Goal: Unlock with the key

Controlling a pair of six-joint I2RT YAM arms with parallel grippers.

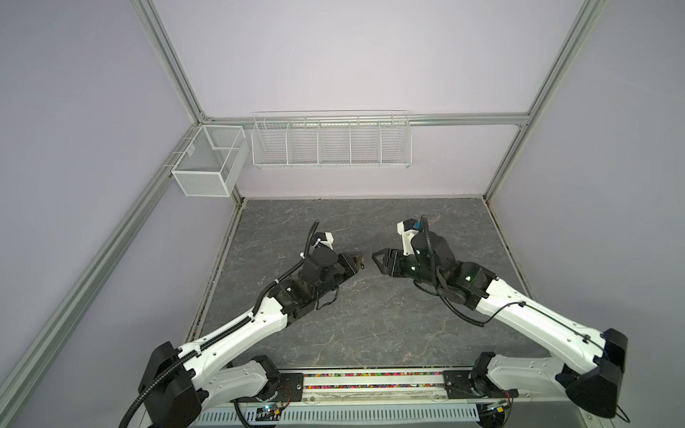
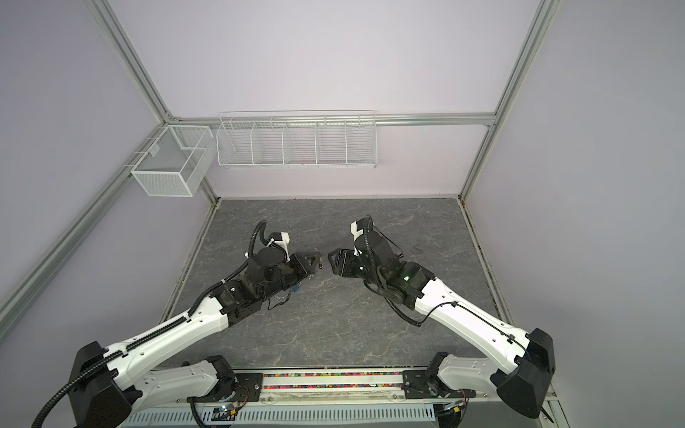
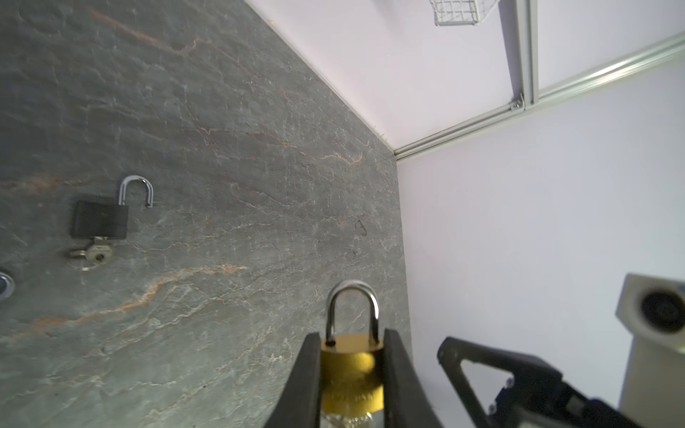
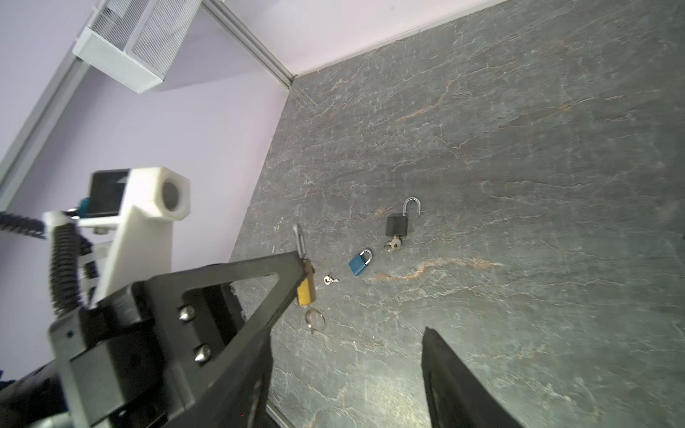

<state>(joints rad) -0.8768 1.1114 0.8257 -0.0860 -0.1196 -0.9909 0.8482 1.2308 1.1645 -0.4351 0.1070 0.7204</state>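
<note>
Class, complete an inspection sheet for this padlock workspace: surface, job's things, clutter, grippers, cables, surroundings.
Surface: grey stone-pattern table, one small dark mark.
Job's things: brass padlock with key ring hanging below; black padlock open, with inserted key; blue padlock shut; loose key.
Clutter: nothing seen.
Grippers: left gripper shut on brass padlock; right gripper open, empty.
Cables: black conduits along both arms.
Surroundings: wire baskets on lilac walls, aluminium frame.

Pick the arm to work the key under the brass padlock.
Right. The left gripper is clamped on the brass padlock, key ring dangling below; the right gripper stands open and empty, facing it.
</note>
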